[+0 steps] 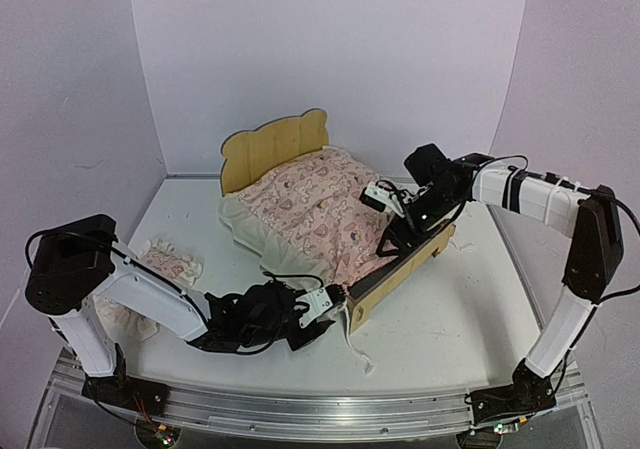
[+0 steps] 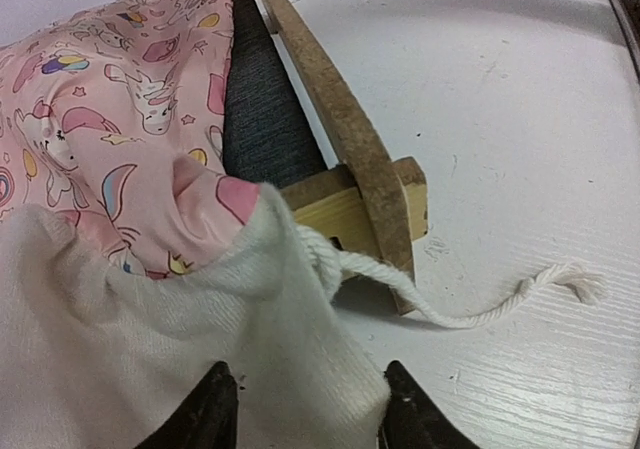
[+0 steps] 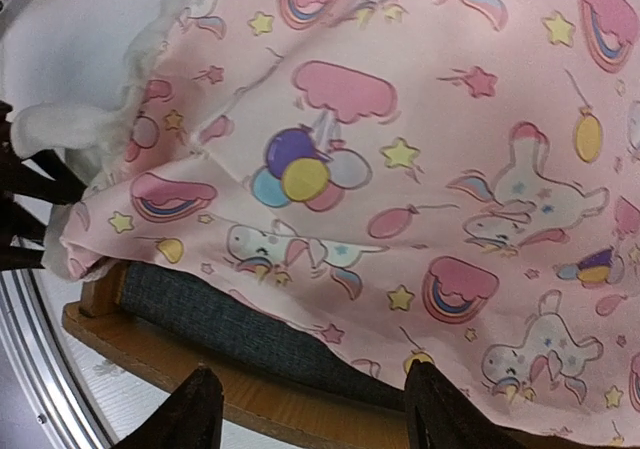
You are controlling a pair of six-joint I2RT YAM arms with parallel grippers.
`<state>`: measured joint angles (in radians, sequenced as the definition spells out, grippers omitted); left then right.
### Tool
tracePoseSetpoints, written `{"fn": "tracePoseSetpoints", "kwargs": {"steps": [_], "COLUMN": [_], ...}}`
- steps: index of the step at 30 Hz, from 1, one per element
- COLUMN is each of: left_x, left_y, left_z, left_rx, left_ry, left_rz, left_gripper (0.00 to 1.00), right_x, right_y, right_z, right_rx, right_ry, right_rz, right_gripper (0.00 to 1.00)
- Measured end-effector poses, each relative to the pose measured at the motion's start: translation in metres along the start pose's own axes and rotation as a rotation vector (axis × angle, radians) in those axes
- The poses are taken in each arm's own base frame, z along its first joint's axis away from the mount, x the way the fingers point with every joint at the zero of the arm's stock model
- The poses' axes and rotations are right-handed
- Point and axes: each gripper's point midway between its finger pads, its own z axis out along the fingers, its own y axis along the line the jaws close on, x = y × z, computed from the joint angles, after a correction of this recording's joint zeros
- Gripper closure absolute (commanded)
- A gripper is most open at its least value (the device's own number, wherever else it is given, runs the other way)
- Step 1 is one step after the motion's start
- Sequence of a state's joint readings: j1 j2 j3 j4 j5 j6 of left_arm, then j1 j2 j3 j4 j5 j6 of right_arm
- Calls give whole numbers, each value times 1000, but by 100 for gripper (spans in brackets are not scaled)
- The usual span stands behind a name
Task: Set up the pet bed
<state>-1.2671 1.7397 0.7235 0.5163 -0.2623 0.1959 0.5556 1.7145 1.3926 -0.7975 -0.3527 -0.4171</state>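
Nearest, the left gripper [image 2: 305, 394] straddled the white ruffle [image 2: 150, 349] of the pink unicorn-print blanket [image 1: 320, 209]; whether it pinched the ruffle could not be told. The light plywood pet bed [image 1: 270, 149] stood mid-table under that blanket. Farther off, the right gripper [image 3: 315, 399] hung with fingers spread above the bed's side rail [image 3: 250, 394].

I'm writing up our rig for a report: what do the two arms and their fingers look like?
The left arm and right arm have white shells, black joints and loose black cables. The fingers are black and tapered.
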Motion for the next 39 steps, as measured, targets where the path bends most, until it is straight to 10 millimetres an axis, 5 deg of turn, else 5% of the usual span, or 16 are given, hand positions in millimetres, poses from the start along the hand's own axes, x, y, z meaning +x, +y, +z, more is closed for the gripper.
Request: {"fn": "tracePoseSetpoints", "kwargs": {"steps": [5, 10, 14, 19, 23, 28, 33, 36, 39], "left_x": [-3, -9, -5, -2, -1, 8, 10, -15, -46], "left_y": [-3, -23, -45, -57, -61, -68, -57, -36, 8], "left_z": [13, 12, -3, -10, -12, -26, -72, -100, -125], "left_rx": [11, 126, 257, 326, 351, 389, 388, 375, 314], "left_ry": [-2, -31, -40, -37, -33, -21, -48, -151, -270], "left_rz": [17, 0, -41, -93, -111, -144, -216, -294, -429], "left_gripper": [99, 100, 100, 100, 88, 47, 35, 32, 32], "right_x": [-13, -33, -31, -9, 29, 61, 36, 6, -20], "right_y": [1, -41, -87, -138, -167, -181, -179, -200, -231], "right_z": [7, -1, -21, -56, -79, -90, -72, -57, -37], "right_rx": [-48, 127, 280, 442, 504, 499, 390, 345, 327], "right_ry": [-10, -18, -80, -142, -183, -176, -162, -194, -247], "right_rz": [-98, -7, 192, 482, 731, 835, 726, 673, 680], "right_gripper": [51, 29, 11, 9, 9, 8, 7, 6, 6]}}
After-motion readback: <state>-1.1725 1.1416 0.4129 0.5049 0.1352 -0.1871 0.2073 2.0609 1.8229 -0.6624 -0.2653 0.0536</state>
